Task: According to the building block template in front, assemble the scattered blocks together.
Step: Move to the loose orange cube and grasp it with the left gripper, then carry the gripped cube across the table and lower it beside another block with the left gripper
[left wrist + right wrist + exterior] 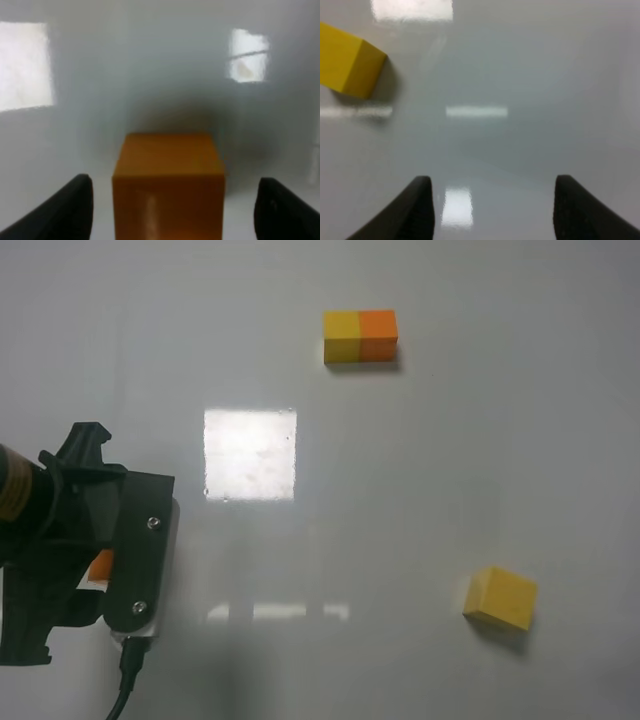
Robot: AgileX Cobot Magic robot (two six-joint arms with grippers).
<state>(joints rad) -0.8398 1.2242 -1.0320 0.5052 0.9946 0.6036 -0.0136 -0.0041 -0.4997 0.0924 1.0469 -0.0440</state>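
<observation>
Orange shows between the dark fingers [65,212] of the left end effector [173,200]. The orange cube [168,185] sits on the white table [420,480], well apart from the two-colour bar [360,336] and off to the left arm's side of it. The left end effector is released, straddling the cube with a gap showing on either side. The right end effector [492,200] is likewise released and grasps nothing. The yellow cube [347,60] lies beyond it, well apart from the bar on the right arm's side.

Three things look risky to me. If the fingers close unevenly, one touches first and shoves or twists the orange cube on the glossy table before it is pinched. The yellow cube lies askew to the bar (a corner leads), so the two faces may meet at an angle and leave a wedge of gap. The cubes also lie in the opposite order to the bar's halves, so sliding them straight together could give a mirrored pair.
</observation>
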